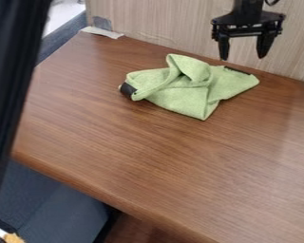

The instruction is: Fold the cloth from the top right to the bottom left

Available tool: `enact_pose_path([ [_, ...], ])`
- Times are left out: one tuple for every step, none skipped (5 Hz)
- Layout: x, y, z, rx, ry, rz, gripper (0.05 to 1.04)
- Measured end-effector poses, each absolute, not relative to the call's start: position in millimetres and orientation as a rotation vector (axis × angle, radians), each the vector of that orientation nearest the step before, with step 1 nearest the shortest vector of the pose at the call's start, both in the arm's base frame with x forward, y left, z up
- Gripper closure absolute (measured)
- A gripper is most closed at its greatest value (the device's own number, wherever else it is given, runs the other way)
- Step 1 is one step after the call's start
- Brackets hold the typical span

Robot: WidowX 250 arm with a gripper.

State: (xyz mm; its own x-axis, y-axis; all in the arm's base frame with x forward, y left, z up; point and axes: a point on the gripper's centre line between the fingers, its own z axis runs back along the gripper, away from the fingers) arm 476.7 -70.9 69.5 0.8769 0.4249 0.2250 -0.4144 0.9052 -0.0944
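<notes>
A black post [14, 80] stands nearest, at the view's left. Toward the table's [148, 161] back, the rumpled green cloth [186, 97] lies below and left of the empty end effector [242, 58], fingers wide apart; its long axis runs roughly crosswise.

I see one brown wooden table [148, 163], a pale panel [161, 23] behind it, and whitish tape [102, 32] at the table's corner.
</notes>
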Motion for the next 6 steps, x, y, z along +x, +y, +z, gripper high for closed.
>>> enact_pose_path([
  [484.7,-83.4,56.0,0.012,-0.237,0.372,0.083],
  [483.1,-91.1,40.7,0.013,-0.206,0.34,0.083],
  [480.4,-90.7,27.8,0.024,-0.177,0.331,0.132],
  [480.4,-89.6,24.6,0.027,-0.183,0.353,0.297],
  [477.2,-88.2,18.5,0.037,-0.177,0.379,0.596],
  [477.0,-86.3,17.9,0.047,-0.18,0.394,0.84],
])
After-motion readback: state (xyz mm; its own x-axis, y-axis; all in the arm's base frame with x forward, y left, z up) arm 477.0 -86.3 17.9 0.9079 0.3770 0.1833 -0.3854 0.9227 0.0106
